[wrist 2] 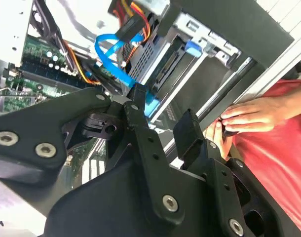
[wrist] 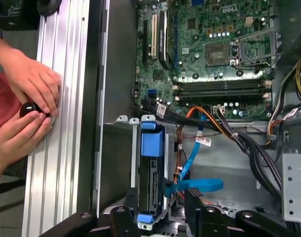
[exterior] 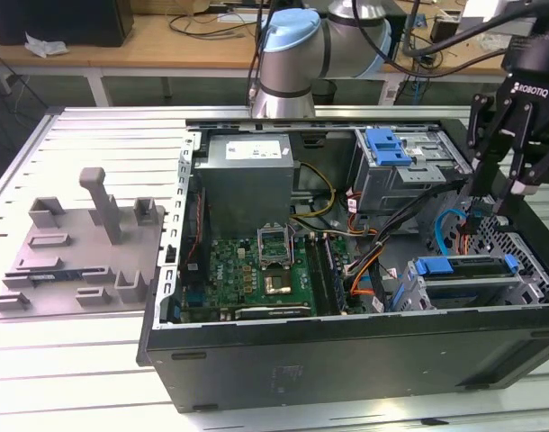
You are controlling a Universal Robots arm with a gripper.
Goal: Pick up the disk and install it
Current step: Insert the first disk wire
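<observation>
The disk (exterior: 463, 267) lies in the lower drive cage at the near right corner of the open computer case, and its blue carrier front (exterior: 434, 266) faces the motherboard. In the first wrist view the disk (wrist: 153, 177) is edge-on below its blue front (wrist: 151, 143). My gripper (exterior: 490, 200) hangs open just above the case's right side, over the far end of that cage. In both wrist views the gripper (wrist: 160, 197) (wrist 2: 163, 116) holds nothing, and its fingers (wrist: 194, 200) stand on either side of the cage's line, apart from the disk (wrist 2: 163, 69).
A grey upper drive cage (exterior: 405, 175) carries a blue bracket (exterior: 387, 147). Blue, orange and black cables (wrist: 195, 185) lie beside the lower cage. A person's hands (wrist: 27, 106) hold a small black object on the table rail outside the case. A grey fixture (exterior: 85, 243) stands at the exterior view's left.
</observation>
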